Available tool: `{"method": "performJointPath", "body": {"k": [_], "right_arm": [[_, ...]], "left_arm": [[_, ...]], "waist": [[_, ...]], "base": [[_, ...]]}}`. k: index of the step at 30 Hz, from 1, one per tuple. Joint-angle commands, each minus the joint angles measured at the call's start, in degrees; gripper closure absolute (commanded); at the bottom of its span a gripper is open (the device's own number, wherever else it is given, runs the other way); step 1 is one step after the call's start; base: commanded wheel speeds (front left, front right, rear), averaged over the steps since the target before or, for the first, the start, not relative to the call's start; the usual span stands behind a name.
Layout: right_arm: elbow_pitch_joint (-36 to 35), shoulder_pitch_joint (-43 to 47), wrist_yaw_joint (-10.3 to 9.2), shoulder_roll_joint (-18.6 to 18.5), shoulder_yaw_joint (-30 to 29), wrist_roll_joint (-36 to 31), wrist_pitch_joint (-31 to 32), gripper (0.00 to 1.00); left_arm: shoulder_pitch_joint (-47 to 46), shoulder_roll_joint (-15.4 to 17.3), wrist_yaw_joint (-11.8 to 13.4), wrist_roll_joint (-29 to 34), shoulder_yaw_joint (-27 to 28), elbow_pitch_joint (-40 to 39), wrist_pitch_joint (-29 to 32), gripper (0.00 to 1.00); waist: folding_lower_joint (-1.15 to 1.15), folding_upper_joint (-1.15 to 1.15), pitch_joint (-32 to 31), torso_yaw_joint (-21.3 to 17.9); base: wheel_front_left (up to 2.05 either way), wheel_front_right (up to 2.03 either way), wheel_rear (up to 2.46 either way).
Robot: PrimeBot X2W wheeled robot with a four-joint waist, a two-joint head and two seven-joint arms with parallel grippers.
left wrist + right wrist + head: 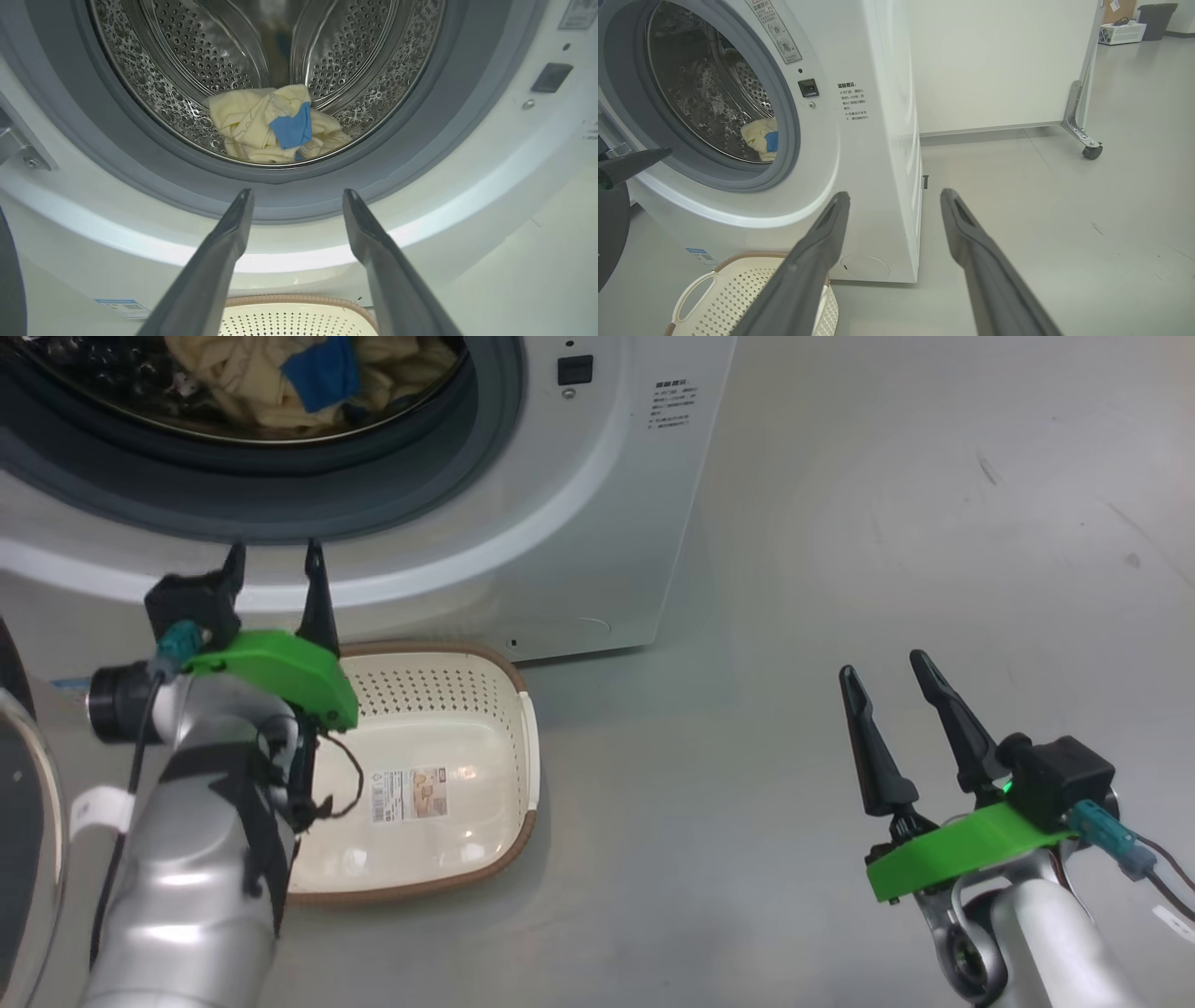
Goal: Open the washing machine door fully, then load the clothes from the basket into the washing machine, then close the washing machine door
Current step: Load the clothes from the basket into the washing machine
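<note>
We find both claws spread, gripping nothing: the left gripper over the basket, the right gripper above the floor, well apart. The basket sits just before the washing machine, whose door stands open at left. Farther in, the clothes lie in the drum.

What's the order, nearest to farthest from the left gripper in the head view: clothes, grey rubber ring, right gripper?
1. Grey rubber ring, just ahead of the left gripper.
2. Clothes, farther in behind it.
3. Right gripper, far to the right.
</note>
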Motion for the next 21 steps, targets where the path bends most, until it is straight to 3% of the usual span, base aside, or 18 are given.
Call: {"method": "performJointPath", "body": {"k": [1,12,21], "right_arm": [[-1.99,0.10,0.20,-0.53,0.86,-0.57,-0.37,0.00],[-1.68,1.16,0.20,-0.53,0.80,-1.14,-0.37,0.00],[-1.24,2.98,0.20,-0.53,0.39,-1.56,-0.37,0.00]], "left_arm": [[0.90,1.58,0.30,-0.12,1.58,-2.69,-0.79,0.00],[21.77,0.89,2.00,1.78,2.95,-25.59,-0.80,0.00],[32.07,-0.15,1.88,1.97,5.08,-35.18,-0.80,0.00]], "waist": [[0.00,0.00,-0.24,0.27],[0.00,0.00,-3.36,1.91],[0.00,0.00,-6.41,3.00]], "base": [[0.00,0.00,0.00],[0.00,0.00,0.00],[0.00,0.00,0.00]]}}
